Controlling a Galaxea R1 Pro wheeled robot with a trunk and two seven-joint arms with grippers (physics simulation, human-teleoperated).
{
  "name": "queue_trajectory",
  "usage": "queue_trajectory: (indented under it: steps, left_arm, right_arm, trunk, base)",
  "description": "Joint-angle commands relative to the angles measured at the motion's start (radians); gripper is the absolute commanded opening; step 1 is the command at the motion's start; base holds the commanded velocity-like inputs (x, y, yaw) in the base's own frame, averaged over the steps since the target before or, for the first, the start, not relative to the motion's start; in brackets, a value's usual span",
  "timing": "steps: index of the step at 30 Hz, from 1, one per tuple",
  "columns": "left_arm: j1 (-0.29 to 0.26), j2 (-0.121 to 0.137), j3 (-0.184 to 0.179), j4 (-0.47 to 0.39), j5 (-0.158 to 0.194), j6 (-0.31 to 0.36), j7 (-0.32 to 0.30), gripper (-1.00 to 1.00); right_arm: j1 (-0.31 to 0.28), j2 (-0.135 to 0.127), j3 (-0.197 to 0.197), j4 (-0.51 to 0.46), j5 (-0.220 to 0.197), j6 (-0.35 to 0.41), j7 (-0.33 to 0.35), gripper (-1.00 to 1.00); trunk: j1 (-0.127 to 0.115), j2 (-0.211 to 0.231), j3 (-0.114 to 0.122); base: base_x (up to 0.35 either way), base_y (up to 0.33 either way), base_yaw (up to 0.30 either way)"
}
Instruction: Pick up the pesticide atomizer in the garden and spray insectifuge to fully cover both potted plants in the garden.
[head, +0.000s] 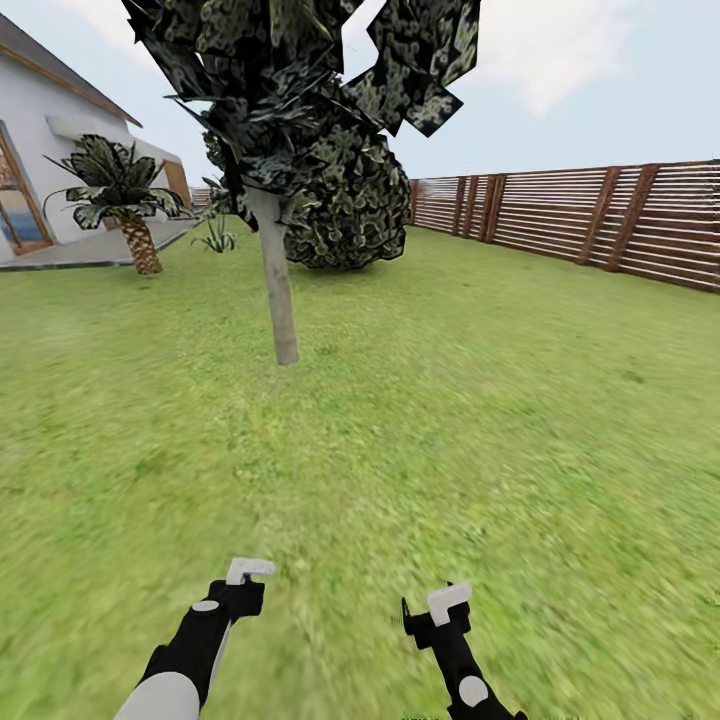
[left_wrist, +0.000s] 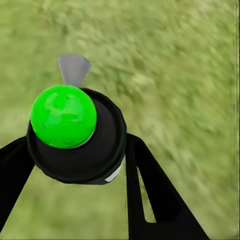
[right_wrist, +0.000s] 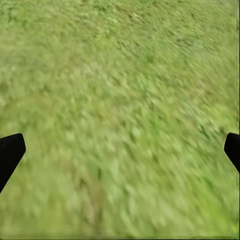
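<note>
On the lawn (head: 480, 420) facing a tree (head: 280, 300), the left gripper (left_wrist: 80, 150) is clamped on the pesticide atomizer (left_wrist: 75, 135), while the right gripper (right_wrist: 120, 150) has its fingers spread wide.

Tree (head: 277, 290), palm (head: 125, 200), fence (head: 600, 215), house (head: 40, 150)

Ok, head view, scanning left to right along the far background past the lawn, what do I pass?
House → small palm → thin-leaved spiky clump → pale-trunked tree → round dark bush → slatted wooden fence.
</note>
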Motion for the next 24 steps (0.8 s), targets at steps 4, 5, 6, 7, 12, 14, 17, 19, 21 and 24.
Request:
queue_trajectory:
  steps: [4, 5, 6, 7, 12, 14, 17, 19, 21, 24]
  left_arm:
    - [-0.001, -0.001, 0.008, -0.004, -0.007, 0.003, -0.008, -1.00]
    - [-0.001, -0.001, 0.008, -0.004, -0.007, 0.003, -0.008, -1.00]
    - [-0.001, -0.001, 0.008, -0.005, -0.006, 0.003, -0.008, -1.00]
    - [-0.001, -0.001, 0.008, -0.005, -0.007, 0.003, -0.008, -1.00]
    - [-0.001, -0.001, 0.008, -0.008, -0.006, 0.003, -0.008, -1.00]
    - [-0.001, -0.001, 0.007, -0.008, -0.007, 0.003, -0.007, -1.00]
    - [-0.001, -0.002, 0.008, -0.008, -0.006, 0.003, -0.008, -1.00]
    - [-0.001, -0.003, 0.008, -0.007, -0.006, 0.003, -0.008, -1.00]
    - [-0.001, -0.002, 0.008, -0.008, -0.007, 0.003, -0.008, -1.00]
    - [-0.001, -0.003, 0.007, -0.008, -0.007, 0.003, -0.007, -1.00]
  right_arm:
    - [-0.001, 0.001, -0.007, 0.002, 0.011, -0.004, -0.003, 1.00]
    - [-0.001, 0.001, -0.007, 0.002, 0.011, -0.004, -0.003, 1.00]
    - [-0.001, 0.001, -0.007, 0.002, 0.011, -0.004, -0.003, 1.00]
    - [-0.001, 0.001, -0.007, 0.002, 0.011, -0.004, -0.003, 1.00]
    - [-0.001, 0.001, -0.007, 0.002, 0.011, -0.004, -0.003, 1.00]
    - [-0.001, 0.001, -0.007, 0.002, 0.011, -0.004, -0.003, 1.00]
    - [-0.001, 0.001, -0.007, 0.002, 0.011, -0.004, -0.003, 1.00]
    - [-0.001, 0.001, -0.007, 0.003, 0.011, -0.004, -0.003, 1.00]
    - [0.000, 0.001, -0.007, 0.003, 0.011, -0.004, -0.003, 1.00]
    - [0.000, 0.001, -0.006, 0.003, 0.011, -0.004, -0.003, 1.00]
  trunk:
    - [0.000, 0.000, -0.001]
    - [0.000, 0.000, -0.001]
    - [0.000, 0.000, -0.001]
    - [0.000, 0.000, -0.001]
    - [0.000, 0.000, -0.001]
    - [0.000, 0.000, -0.001]
    - [0.000, 0.000, -0.001]
    - [0.000, 0.000, -0.001]
    - [0.000, 0.000, -0.001]
    - [0.000, 0.000, -0.001]
  base:
    - [0.000, 0.000, -0.300]
    - [0.000, 0.000, -0.300]
    - [0.000, 0.000, -0.300]
    - [0.000, 0.000, -0.300]
    - [0.000, 0.000, -0.300]
    - [0.000, 0.000, -0.300]
    - [0.000, 0.000, -0.300]
    - [0.000, 0.000, -0.300]
    - [0.009, 0.008, -0.300]
    - [0.152, 0.134, -0.300]
